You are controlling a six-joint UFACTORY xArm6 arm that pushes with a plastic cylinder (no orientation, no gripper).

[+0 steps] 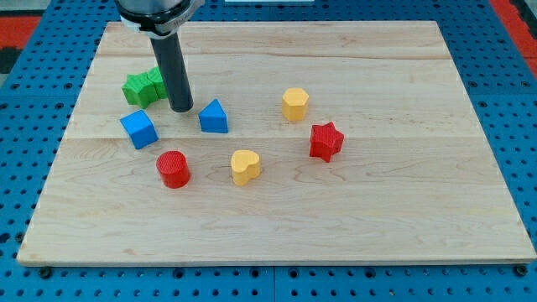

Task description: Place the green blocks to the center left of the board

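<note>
- Green blocks (143, 86) sit together at the tabletop's (403, 218) upper left.
- My tip (181, 110), a bare rod tool clamping nothing, stands just right of them.
- Blue triangle block (214, 117) is close on its right.

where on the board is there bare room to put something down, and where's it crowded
Bare: the whole right side beyond the red star, the bottom strip below the red cylinder and yellow heart, and the top strip. Crowded: upper left, where my tip stands between the green blocks and blue triangle.
</note>
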